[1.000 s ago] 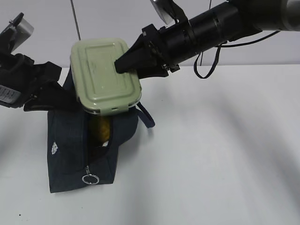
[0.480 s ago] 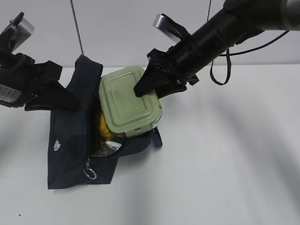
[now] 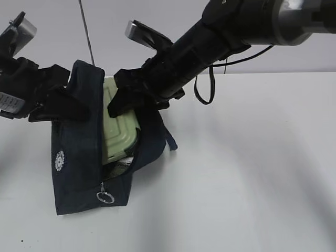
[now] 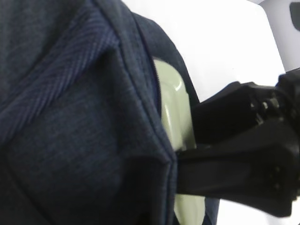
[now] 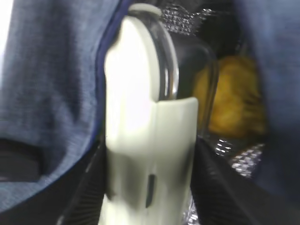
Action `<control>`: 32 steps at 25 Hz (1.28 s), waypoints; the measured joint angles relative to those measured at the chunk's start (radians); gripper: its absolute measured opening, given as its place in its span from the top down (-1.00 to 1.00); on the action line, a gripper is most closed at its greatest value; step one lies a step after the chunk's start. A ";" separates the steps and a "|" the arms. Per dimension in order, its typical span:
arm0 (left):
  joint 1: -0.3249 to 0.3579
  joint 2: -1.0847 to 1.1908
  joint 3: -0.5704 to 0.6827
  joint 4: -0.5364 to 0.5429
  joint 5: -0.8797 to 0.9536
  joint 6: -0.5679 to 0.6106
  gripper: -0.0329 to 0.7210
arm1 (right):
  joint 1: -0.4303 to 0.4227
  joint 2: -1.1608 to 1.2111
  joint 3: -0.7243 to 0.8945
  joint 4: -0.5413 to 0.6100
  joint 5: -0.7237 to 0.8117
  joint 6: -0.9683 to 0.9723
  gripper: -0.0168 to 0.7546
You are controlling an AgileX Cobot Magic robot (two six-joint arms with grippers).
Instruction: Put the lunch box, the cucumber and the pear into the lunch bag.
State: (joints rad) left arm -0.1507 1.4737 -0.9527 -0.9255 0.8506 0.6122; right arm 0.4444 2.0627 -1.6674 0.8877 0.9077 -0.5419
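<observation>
Looking from the left of the exterior view, you see your left gripper (image 3: pixel 63 102) pressed against the upper left wall of the lunch bag (image 3: pixel 79 152), black fingers shut on the navy fabric, pinching it and holding that side of the bag up; the left wrist view shows the cloth up close, with the green box and your right gripper beyond. Just to the right of those fingers the bag's mouth gapes, and the lunch box (image 3: pixel 116 131) stands tilted on edge inside it, its pale green lid facing right, its lower half below the rim. The zipper's silver ring pull (image 3: pixel 105 198) hangs at the bag's near end, well below both grippers.

Further right, your right gripper (image 3: pixel 119 105) reaches across the middle and is clamped on the lunch box at its upper end, one finger flat on the lid. In the right wrist view the ribbed pads (image 5: pixel 86 192) sit on either side of the box (image 5: pixel 145 140), lid to one side, clear glass to the other. Beyond the fingertips, behind the glass, the pear (image 5: pixel 232 101) lies on the silver foil lining (image 5: pixel 234 157) in the bag. The cucumber is not visible.
</observation>
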 joint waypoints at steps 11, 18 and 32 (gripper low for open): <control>0.001 0.000 0.000 -0.007 0.001 0.000 0.91 | 0.024 -0.002 -0.042 0.036 -0.007 0.000 -0.59; 0.000 0.000 0.000 -0.010 0.003 0.003 0.91 | -0.022 -0.017 -0.196 -0.149 0.110 0.084 -0.48; 0.000 0.000 0.000 -0.010 0.003 0.003 0.91 | -0.024 0.052 -0.228 -0.458 0.206 0.230 -0.47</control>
State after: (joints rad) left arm -0.1505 1.4737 -0.9527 -0.9356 0.8534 0.6151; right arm 0.4200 2.1143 -1.8957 0.4299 1.1140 -0.3120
